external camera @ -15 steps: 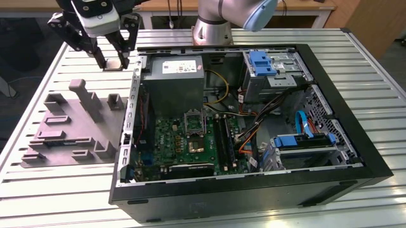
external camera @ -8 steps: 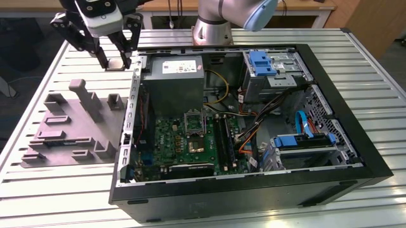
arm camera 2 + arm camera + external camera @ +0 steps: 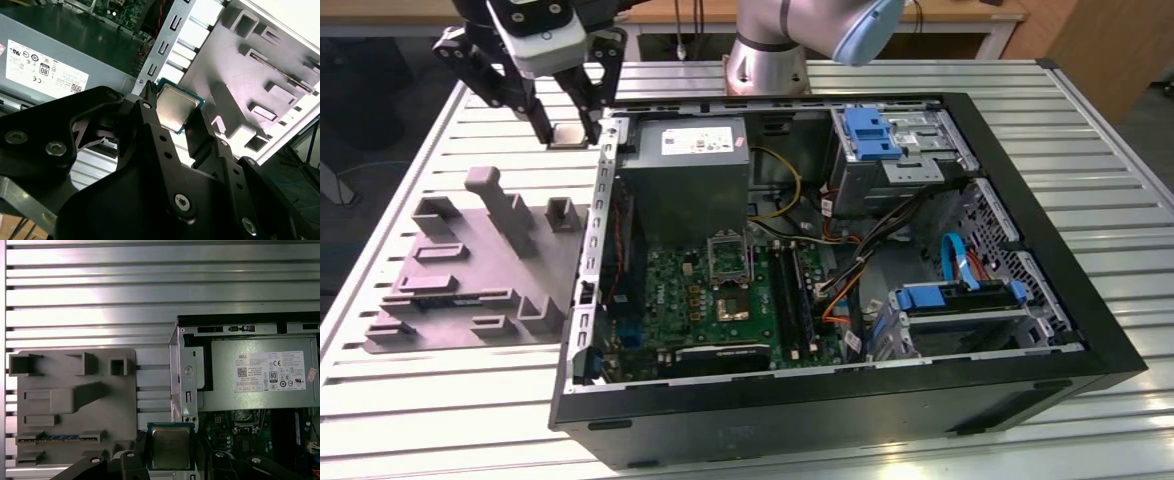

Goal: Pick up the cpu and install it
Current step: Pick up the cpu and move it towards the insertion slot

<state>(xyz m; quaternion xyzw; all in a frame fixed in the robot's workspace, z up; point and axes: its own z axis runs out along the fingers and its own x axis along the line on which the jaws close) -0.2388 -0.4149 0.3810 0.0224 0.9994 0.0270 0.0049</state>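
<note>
The cpu (image 3: pixel 567 135), a small square chip with a pale metal top and a green rim, hangs in the air over the slatted table, just outside the computer case's wall on the exterior view's left. My gripper (image 3: pixel 570 131) is shut on it, one black finger on each side. Both wrist views show the cpu (image 3: pixel 175 107) (image 3: pixel 171 447) pinched between the fingertips (image 3: pixel 148 95). Inside the case lies the green motherboard (image 3: pixel 680 290) with its silver socket frame (image 3: pixel 735 303) around a dark centre; the gripper is well away from it.
A big grey metal box with a white label (image 3: pixel 683 150) sits in the case (image 3: pixel 1067 300) close to the gripper. A grey moulded fixture (image 3: pixel 467 265) lies on the table on the exterior view's left. Drive cages and cables fill the case's other side.
</note>
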